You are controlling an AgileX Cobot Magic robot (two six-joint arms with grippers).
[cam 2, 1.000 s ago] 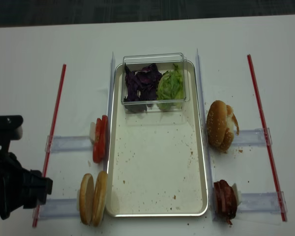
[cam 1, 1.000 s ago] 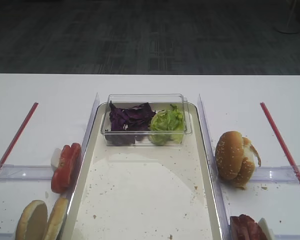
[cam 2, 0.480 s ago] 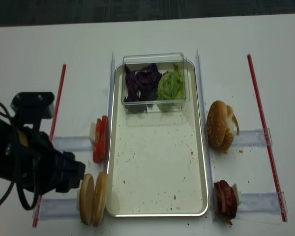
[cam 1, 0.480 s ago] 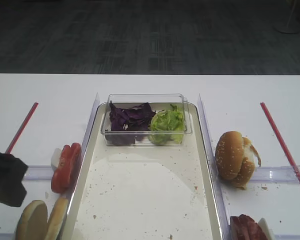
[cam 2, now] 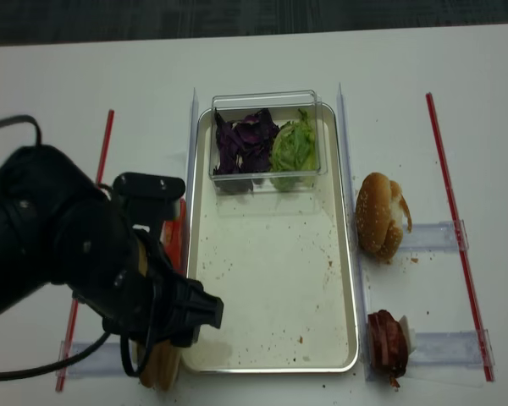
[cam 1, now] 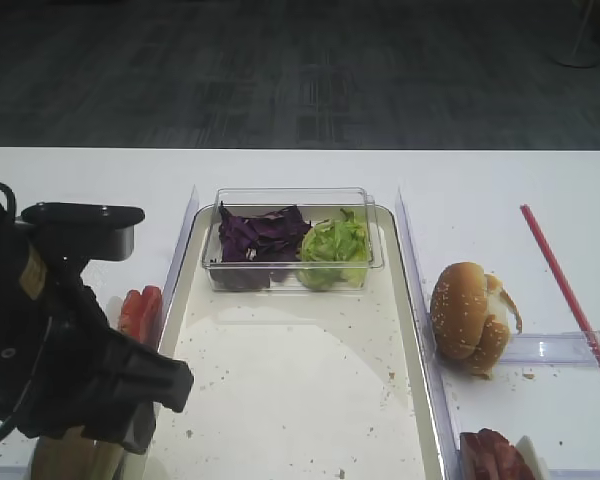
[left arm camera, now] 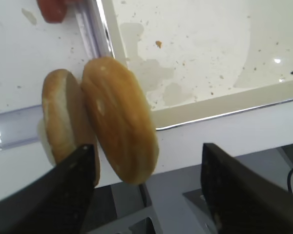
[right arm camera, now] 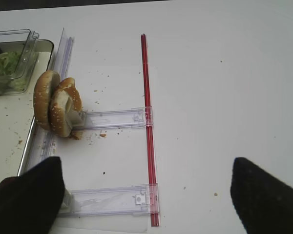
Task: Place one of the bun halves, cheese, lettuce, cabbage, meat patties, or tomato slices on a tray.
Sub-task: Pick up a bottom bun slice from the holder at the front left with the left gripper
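White table [cam 2: 262, 59], left gripper [left arm camera: 146, 192] open, seemingly above bun halves [left arm camera: 100, 124]

A lab-style test bench is suggested. A white table [cam 1: 280, 165] with red strips [cam 2: 444, 178], over grey office carpet [cam 1: 300, 70], is seen.

I see the tray [cam 2: 347, 279] mid-worktop [cam 2: 51, 76], a tub [cam 2: 267, 101] of cabbage [cam 2: 244, 142] and lettuce [cam 2: 295, 145] at its far end, bun halves [left arm camera: 100, 122] off its near-left corner.
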